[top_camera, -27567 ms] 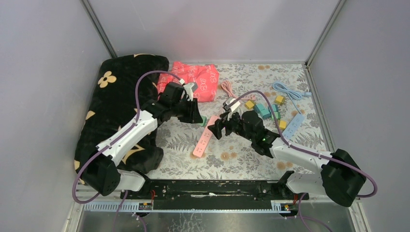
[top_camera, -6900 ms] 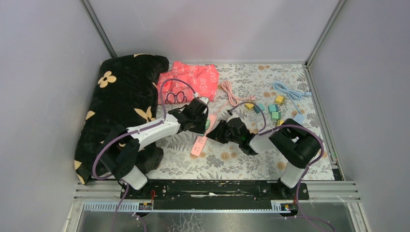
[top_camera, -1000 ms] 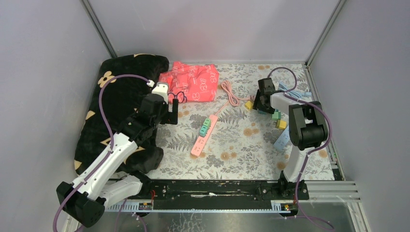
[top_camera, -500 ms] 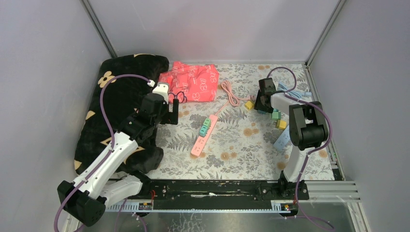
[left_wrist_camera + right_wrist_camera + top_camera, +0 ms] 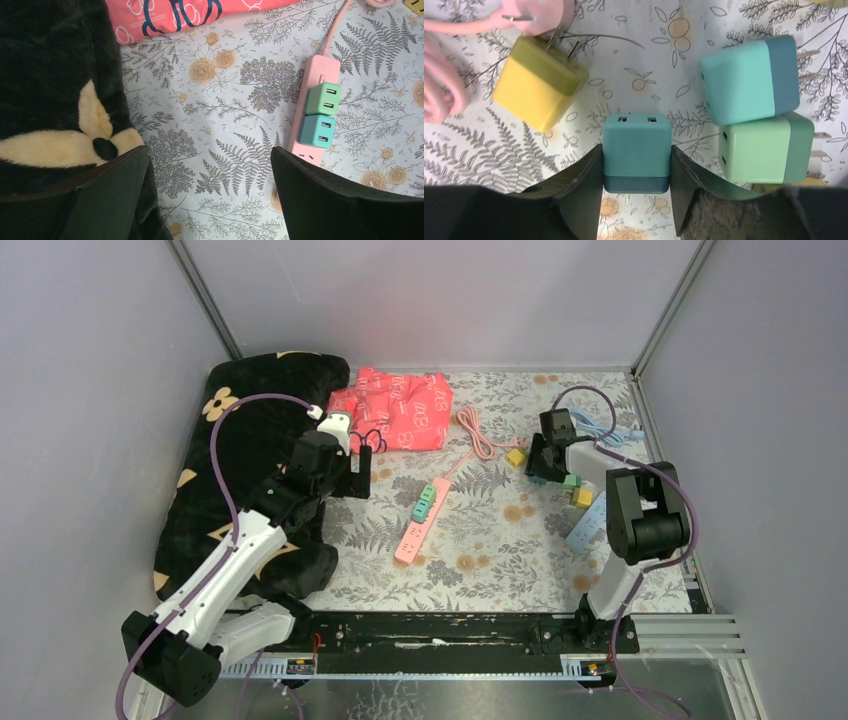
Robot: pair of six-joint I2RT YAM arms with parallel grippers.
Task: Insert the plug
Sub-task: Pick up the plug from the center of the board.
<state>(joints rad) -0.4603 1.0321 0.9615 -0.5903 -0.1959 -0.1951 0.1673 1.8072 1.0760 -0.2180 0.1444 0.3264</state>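
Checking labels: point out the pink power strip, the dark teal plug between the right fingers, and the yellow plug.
pink power strip point(image 5: 322, 70): left wrist view, bare cord end.
dark teal plug point(image 5: 637, 144): right wrist view, top face.
yellow plug point(image 5: 535, 90): right wrist view, yellow body.

Black flowered blanket point(image 5: 258, 380) beside red packet point(image 5: 405, 405) (floral cloth point(image 5: 500, 540) beneath)

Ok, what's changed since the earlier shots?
Both arms left the pink power strip. The left gripper pulled back toward the black blanket and hangs open. The right gripper swung out to the right side and closed on the dark teal plug. The strip carries a green plug and a teal plug. The strip, the blanket and the red bag haven't moved.
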